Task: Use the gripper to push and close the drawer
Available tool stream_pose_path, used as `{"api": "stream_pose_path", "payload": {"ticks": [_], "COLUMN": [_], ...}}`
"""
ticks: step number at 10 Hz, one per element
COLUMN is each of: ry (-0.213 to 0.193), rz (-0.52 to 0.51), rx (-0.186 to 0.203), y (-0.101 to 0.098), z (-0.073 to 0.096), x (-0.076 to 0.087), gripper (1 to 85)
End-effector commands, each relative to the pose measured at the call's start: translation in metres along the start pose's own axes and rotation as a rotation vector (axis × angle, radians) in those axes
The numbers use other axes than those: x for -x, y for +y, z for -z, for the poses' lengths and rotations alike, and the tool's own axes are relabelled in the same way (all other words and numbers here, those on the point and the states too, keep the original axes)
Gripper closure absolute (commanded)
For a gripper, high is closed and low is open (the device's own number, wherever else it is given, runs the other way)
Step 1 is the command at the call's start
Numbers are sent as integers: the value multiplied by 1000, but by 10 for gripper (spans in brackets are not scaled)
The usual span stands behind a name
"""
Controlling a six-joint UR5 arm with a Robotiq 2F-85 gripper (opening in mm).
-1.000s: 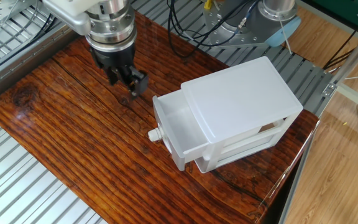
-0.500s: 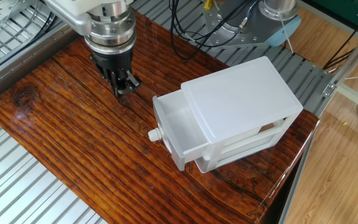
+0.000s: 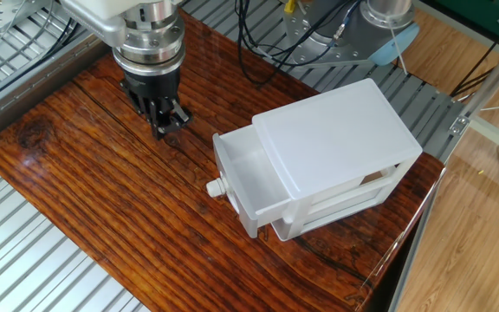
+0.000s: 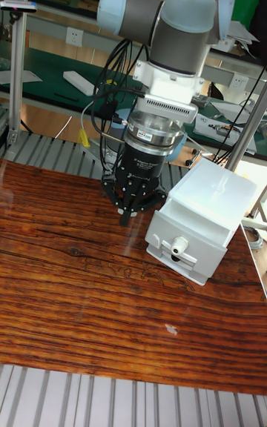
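The white drawer (image 3: 248, 178) is the top tier of the white cabinet (image 3: 336, 139) and stands pulled out toward the table's front left. Its round knob (image 3: 214, 186) faces outward and its tray is empty. My gripper (image 3: 166, 121) hangs well above the wooden table, to the left of the drawer front and clear of it. Its black fingers are drawn together with nothing between them. In the tall fixed view the gripper (image 4: 127, 211) sits left of the drawer front (image 4: 187, 246), a short gap away from the knob (image 4: 178, 245).
The cabinet stands near the right end of the wooden tabletop (image 3: 102, 191). Black cables (image 3: 267, 43) and the arm's base (image 3: 379, 26) lie behind it. Metal rails (image 3: 24, 260) border the table on the left and front.
The gripper has shifted a little left and back, away from the drawer, and its fingers have stayed together. The drawer has not moved.
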State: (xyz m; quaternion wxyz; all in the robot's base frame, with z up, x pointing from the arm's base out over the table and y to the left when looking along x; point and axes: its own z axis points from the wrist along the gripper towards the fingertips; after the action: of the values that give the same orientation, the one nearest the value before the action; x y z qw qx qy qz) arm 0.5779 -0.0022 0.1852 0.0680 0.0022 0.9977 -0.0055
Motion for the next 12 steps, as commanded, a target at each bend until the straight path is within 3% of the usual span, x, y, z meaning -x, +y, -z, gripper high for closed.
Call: {"api": "stream_pose_path", "payload": {"ticks": [1,2,7,12], "ry": [-10,-2,-5,35], "rz": [-33,-60,-29,14], "rx": [70,120,105,96], "y": [18,32,45,47], "z": [-2,-2,-12,-8], "x": [3,2,-4,-19], "gripper": [843,843,843,843]}}
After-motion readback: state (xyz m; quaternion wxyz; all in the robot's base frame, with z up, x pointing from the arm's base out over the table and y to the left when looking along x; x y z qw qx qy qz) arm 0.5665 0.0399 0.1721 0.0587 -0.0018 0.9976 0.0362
